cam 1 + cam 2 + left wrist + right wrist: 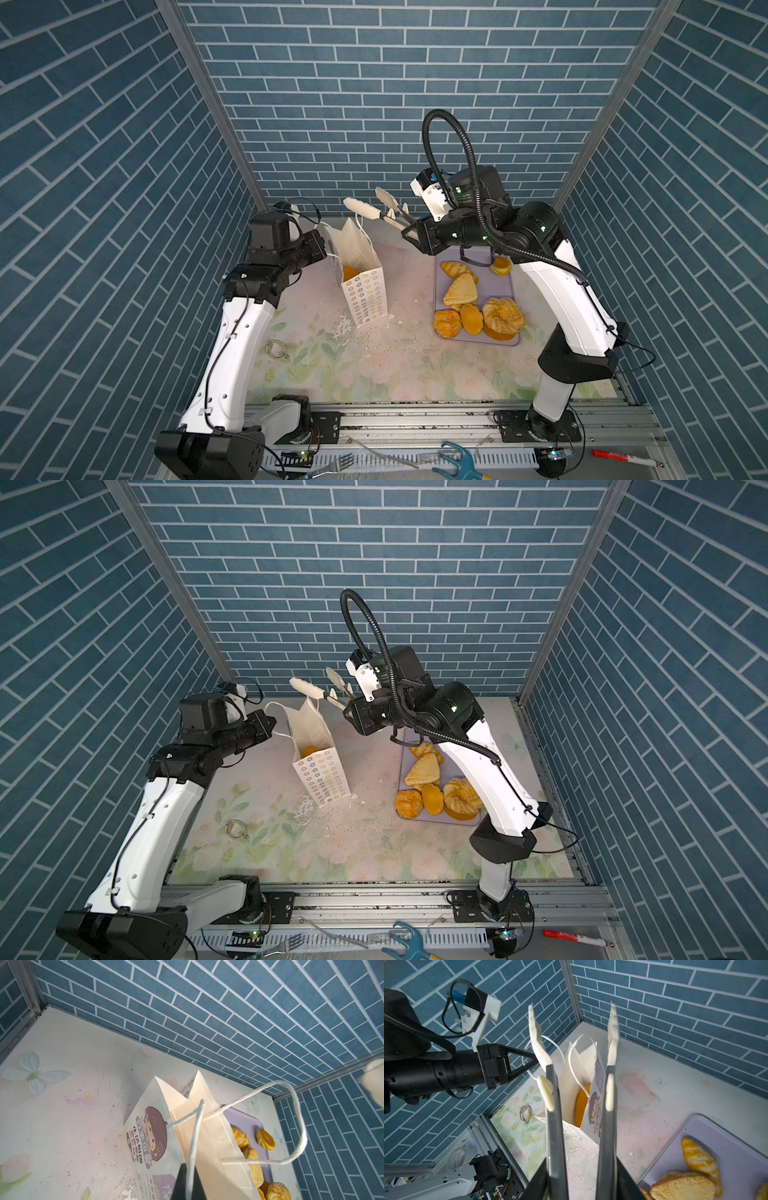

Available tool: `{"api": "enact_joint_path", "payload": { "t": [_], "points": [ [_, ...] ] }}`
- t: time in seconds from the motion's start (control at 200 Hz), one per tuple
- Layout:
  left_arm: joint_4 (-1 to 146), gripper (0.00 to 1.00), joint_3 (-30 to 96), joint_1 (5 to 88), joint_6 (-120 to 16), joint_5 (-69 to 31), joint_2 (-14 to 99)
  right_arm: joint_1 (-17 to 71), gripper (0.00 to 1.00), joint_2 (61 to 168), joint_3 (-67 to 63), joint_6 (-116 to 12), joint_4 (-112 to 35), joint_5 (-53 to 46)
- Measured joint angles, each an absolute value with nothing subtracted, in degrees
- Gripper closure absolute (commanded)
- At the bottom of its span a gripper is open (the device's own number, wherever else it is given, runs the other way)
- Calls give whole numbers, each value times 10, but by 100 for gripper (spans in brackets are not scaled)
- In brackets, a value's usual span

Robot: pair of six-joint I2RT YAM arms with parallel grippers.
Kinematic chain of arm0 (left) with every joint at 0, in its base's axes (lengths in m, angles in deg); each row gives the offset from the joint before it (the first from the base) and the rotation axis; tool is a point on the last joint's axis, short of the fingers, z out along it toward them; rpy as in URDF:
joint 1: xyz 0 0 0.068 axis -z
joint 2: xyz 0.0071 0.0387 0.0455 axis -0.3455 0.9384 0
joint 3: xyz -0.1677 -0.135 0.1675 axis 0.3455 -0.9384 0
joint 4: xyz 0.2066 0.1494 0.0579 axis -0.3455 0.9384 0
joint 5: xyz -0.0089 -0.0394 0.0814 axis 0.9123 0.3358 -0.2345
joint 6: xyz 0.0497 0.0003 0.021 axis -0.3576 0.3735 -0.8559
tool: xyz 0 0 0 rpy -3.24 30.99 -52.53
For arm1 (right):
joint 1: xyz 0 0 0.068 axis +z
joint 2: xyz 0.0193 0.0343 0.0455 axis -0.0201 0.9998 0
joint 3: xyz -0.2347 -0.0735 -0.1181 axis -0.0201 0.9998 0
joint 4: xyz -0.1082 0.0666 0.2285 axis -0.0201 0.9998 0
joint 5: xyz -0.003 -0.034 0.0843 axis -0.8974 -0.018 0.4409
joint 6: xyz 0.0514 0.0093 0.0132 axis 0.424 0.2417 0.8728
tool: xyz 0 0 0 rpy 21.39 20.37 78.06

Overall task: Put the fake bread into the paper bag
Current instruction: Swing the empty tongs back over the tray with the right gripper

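Top views, bag: paper bag point(365, 293) upright, centre-left; one orange pastry point(350, 272) inside.
Top views, tongs: right gripper point(409, 232) clamps white-tipped tongs point(370, 211); blades apart, empty, seemingly just past the bag's mouth.
Top views, next bread: other fake bread point(460, 291) on lavender tray point(496, 291), right of and nearer than the tongs; right arm closest.
Left wrist, handle: left gripper point(188, 1176) pinched shut on cord handle point(194, 1142).
Right wrist, tips: long axis points far-left, away from the tray.

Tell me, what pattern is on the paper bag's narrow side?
Rows of small flower rings on the white paper bag, clearest in a top view.
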State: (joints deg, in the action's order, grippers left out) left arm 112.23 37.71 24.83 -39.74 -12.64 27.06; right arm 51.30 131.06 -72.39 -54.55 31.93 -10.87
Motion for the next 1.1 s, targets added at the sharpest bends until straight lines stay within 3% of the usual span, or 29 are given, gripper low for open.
{"api": "enact_joint_path", "payload": {
  "t": [0.455, 1.1],
  "points": [
    [1105, 100, 370, 248, -382, -121, 277, 433, 57, 1302, -725, -554, 333, -124],
    [1134, 100, 383, 248, -408, -118, 281, 262, 57, 1132, -412, -534, 321, -163]
  ]
}}
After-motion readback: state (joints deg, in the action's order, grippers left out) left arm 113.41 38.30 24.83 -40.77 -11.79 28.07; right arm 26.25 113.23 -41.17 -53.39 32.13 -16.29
